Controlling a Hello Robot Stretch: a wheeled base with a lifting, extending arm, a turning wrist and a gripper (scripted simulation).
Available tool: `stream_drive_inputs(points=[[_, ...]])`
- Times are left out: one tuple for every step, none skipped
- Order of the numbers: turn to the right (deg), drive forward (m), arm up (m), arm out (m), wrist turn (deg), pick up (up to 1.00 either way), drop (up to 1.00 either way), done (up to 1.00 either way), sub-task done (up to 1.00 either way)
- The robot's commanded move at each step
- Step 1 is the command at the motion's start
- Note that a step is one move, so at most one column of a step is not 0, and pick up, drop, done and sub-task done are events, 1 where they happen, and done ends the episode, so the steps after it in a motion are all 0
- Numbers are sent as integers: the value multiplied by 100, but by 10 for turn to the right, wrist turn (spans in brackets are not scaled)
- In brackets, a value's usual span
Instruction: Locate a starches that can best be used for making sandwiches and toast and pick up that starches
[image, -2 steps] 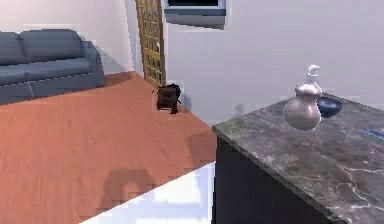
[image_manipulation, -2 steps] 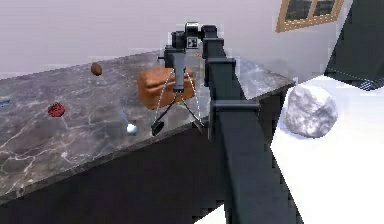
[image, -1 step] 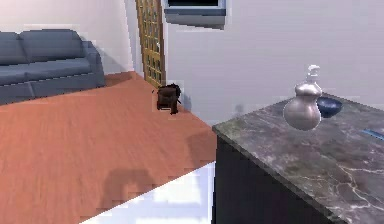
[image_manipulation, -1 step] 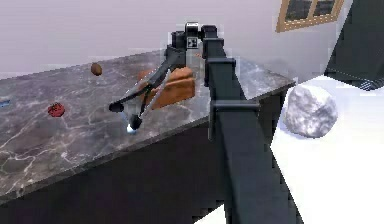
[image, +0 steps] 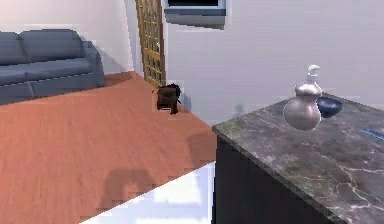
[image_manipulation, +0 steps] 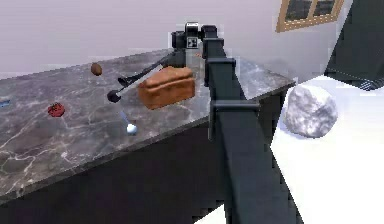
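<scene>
Marble-look dark counter (image: 300, 165) takes up the forward view's right. A silvery jug-shaped thing (image: 303, 103) stands near its far edge, with a blue bowl (image: 330, 104) just behind it. Reddish wood floor (image: 80, 140) runs off to a grey-blue sofa (image: 45, 60) on the left. My guess is the base is parked side-on to the counter so the arm can do the reaching.

Arm side view is the good one. The bread loaf (image_manipulation: 166, 88) lies flat on its base on the counter, about halfway back, which looks like a stable pose. Its long axis runs across the picture, roughly along the counter's length, with the right end a touch farther out.

The arm (image_manipulation: 235, 130) stretches over the counter just right of the loaf. The hand (image_manipulation: 121, 88) angles its thin fingers down-left past the loaf's far side. Over, beside or touching, I can't say. I also can't tell if the hand has hold of anything, since the loaf rests on the counter right by it.

Also lying around: a brown egg-shaped thing (image_manipulation: 96, 69), a dark red lump (image_manipulation: 57, 110) and a small white ball (image_manipulation: 130, 128).
</scene>
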Motion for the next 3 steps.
stream_drive_inputs(points=[[0,0,0,0,420,0,0,0,0],[0,0,0,0,0,100,0,0,0],[0,0,0,0,0,0,0,100,0]])
